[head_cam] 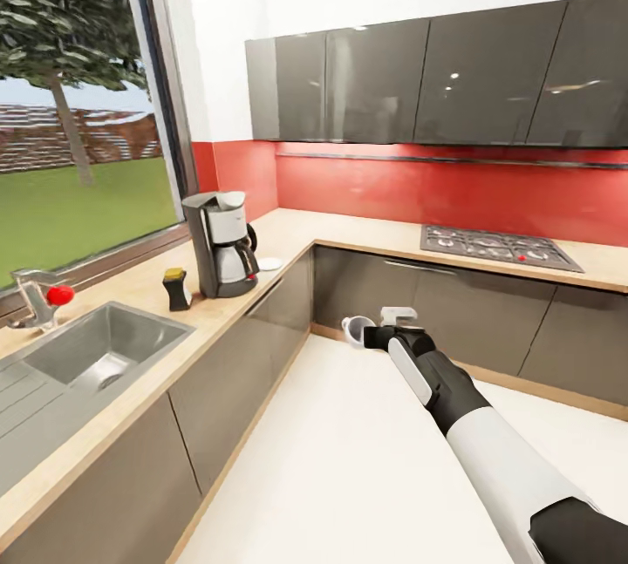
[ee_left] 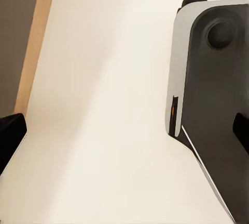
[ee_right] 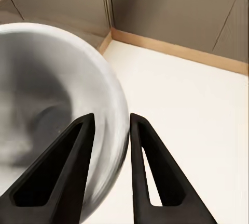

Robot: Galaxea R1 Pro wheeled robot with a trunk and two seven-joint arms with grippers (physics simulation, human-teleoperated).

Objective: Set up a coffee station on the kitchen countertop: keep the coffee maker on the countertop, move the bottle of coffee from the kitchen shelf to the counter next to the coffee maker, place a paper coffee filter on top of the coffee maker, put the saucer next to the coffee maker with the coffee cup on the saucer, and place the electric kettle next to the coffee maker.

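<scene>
The black and silver coffee maker (head_cam: pixel 223 241) stands on the wooden countertop (head_cam: pixel 288 237) by the window. Beside it are a small dark bottle of coffee (head_cam: pixel 177 288) with a yellow cap and a white saucer (head_cam: pixel 269 264). My right gripper (head_cam: pixel 373 336) is held out over the floor in front of the corner cabinets, shut on the white coffee cup (head_cam: pixel 355 330). In the right wrist view the cup (ee_right: pixel 52 115) has its rim pinched between the two black fingers (ee_right: pixel 78 151). My left gripper (ee_left: pixel 124 133) hangs open above the pale floor, next to the robot's base (ee_left: pixel 218 94).
A steel sink (head_cam: pixel 105 346) with a red-knobbed tap (head_cam: pixel 42 295) is set in the counter at the left. A gas hob (head_cam: pixel 497 248) lies on the back counter under grey wall cabinets (head_cam: pixel 436 80). Grey base cabinets (head_cam: pixel 262 346) line the white floor (head_cam: pixel 349 459).
</scene>
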